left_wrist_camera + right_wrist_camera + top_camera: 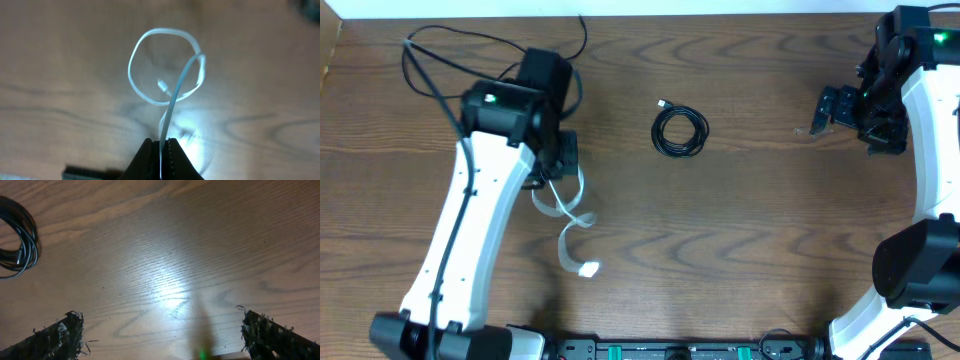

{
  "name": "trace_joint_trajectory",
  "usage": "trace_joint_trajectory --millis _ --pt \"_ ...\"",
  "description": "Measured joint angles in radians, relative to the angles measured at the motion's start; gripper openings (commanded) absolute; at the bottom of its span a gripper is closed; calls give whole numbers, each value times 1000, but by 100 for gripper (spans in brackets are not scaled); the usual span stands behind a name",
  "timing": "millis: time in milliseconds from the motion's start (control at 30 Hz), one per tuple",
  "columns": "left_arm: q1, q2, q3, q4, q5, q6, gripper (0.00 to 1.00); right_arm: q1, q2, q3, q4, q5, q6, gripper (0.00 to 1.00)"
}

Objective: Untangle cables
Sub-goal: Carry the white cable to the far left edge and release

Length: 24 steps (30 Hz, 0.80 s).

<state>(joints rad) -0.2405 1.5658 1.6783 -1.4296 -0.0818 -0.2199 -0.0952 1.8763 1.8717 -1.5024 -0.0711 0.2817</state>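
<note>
**If pulled carelessly, a knot may tighten**

Because the left gripper (162,150) is pressed together on the white cable (172,97), whose slack loops in the air below, a lift could tighten that loop into a knot. The coiled black cable (680,132) lies mid-table, apart. The right gripper (165,335) hovers spread wide, empty, at the right.
</note>
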Motion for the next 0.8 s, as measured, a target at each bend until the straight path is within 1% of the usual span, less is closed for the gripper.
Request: trace_joint_trajectory --millis 67,100,233,300,433,800 --pt "2 -11 74 1 -8 5 8 0 0 0 0 0 0 99" --pt "4 -29 144 19 -15 8 8 0 0 0 0 0 0 99" --pt "15 -86 239 102 -26 11 7 0 0 0 0 0 0 99" --pt "28 -107 252 138 -29 11 8 0 0 0 0 0 0 99" --pt "66 -101 252 163 -29 9 8 0 0 0 0 0 0 99" --pt "232 19 252 238 27 -27 7 0 0 0 0 0 0 99"
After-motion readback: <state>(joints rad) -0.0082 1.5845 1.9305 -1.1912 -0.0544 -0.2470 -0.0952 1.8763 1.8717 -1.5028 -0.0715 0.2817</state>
